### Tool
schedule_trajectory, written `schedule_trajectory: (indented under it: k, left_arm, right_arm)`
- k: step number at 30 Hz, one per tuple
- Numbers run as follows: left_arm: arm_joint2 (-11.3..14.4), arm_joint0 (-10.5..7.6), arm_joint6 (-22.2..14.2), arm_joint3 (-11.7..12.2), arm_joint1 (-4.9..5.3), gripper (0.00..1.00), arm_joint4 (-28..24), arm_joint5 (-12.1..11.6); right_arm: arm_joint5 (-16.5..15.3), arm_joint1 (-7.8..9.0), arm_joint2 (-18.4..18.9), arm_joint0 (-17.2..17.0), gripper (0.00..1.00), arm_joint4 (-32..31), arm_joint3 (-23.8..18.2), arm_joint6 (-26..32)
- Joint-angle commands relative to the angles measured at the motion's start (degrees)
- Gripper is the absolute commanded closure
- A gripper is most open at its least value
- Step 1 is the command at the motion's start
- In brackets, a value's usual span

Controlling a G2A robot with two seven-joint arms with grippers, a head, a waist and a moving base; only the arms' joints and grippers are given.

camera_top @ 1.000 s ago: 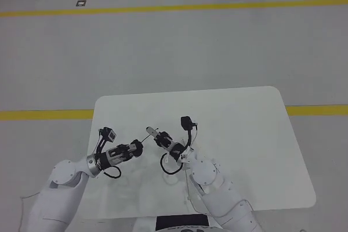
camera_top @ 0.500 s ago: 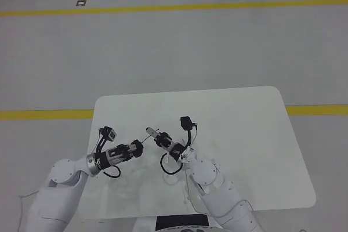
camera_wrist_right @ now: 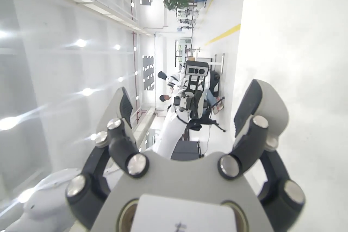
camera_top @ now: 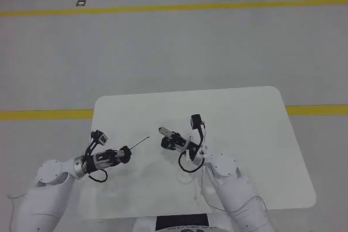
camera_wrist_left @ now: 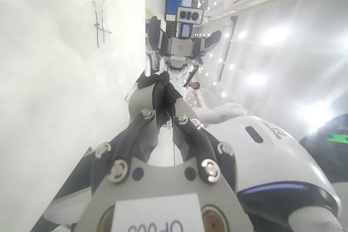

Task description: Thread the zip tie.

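Worktop: white worktop (camera_top: 249, 127) with rounded corners; both arms work over its left half.

Left gripper: the left gripper (camera_top: 126, 153) hangs near the worktop's left edge, about midway between the far and near edges. In the left wrist view its fingers (camera_wrist_left: 141, 105) are pinched together on something black, which I take to be one end of the zip tie.

Zip tie: the zip tie (camera_top: 139, 143) sticks out of the left gripper as a thin, straight dark line. Its free tip slants toward the far edge and toward the right gripper, apart from it and touching nothing.

Right gripper: the right gripper (camera_top: 165, 138) is nearer the worktop's middle, facing the left one. Its jaws stand wide apart with nothing between them (camera_wrist_right: 187, 97).

Step in hand: by the look of it, no loop is formed and the tie is unthreaded. One end is held and the other is free.

Next move: probably the right gripper must close the gap and take the thin free end. The tie then needs bending round so the tip meets the head's slot. That calls for fine alignment, as the strip is slender and will flex.
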Motion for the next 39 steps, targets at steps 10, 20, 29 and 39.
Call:
schedule_trajectory:
  k: [10,20,29,39]
  left_arm:
    - [2.4,0.08,0.6,0.0,1.02,1.0,0.4,-0.3]
    - [6.4,-1.06,0.2,0.2,3.69,1.0,-0.4,-2.9]
    - [7.2,-1.58,0.7,-0.3,3.75,1.0,-0.1,-2.0]
    - [6.9,-1.23,0.2,-2.6,5.14,1.0,1.4,-3.3]
  right_arm:
    - [1.4,0.12,-0.4,0.9,0.0,8.7,2.6,7.8]
    - [3.1,0.75,-2.1,7.2,0.0,15.3,11.5,20.4]
    - [3.1,1.09,-1.8,7.0,0.0,15.8,11.7,19.6]
    - [3.3,2.02,-1.3,8.1,0.0,15.8,13.2,22.8]
